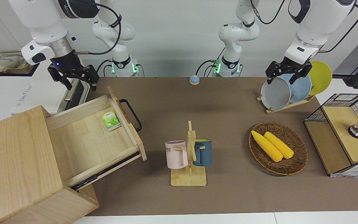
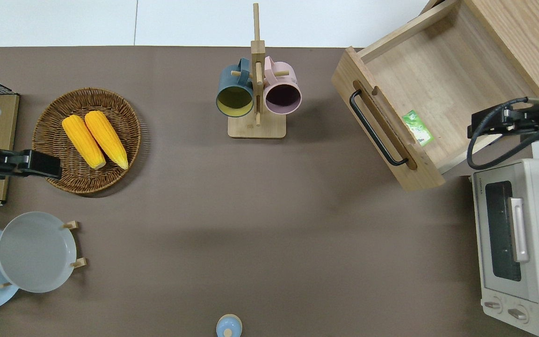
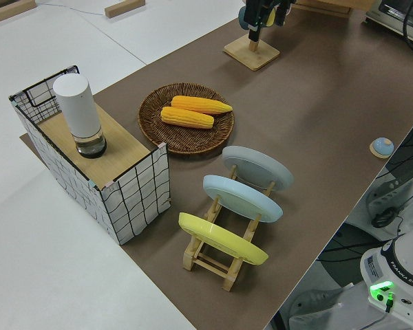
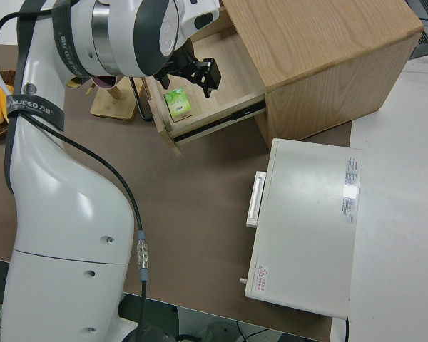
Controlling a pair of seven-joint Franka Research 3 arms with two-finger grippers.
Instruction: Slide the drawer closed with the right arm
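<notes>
The drawer (image 1: pixel 89 137) is pulled far out of the large wooden box (image 1: pixel 14 161), toward the middle of the table. Its black bar handle (image 1: pixel 132 115) faces the mug rack. A small green packet (image 1: pixel 111 120) lies in the drawer next to the front panel. The drawer (image 2: pixel 438 79) and handle (image 2: pixel 375 128) also show in the overhead view. My right gripper (image 1: pixel 79 83), with the blue wrist light, hangs open and empty over the drawer's side wall nearest the robots (image 2: pixel 477 126), apart from the handle. It also shows in the right side view (image 4: pixel 200 71). My left gripper (image 1: pixel 287 76) is parked and open.
A white toaster oven (image 2: pixel 517 243) stands beside the drawer, nearer to the robots. A mug rack (image 1: pixel 188 155) with two mugs stands mid-table. A wicker basket (image 1: pixel 291 169) with corn, a plate rack (image 1: pixel 287 88) and a mesh box (image 1: pixel 337 137) are toward the left arm's end.
</notes>
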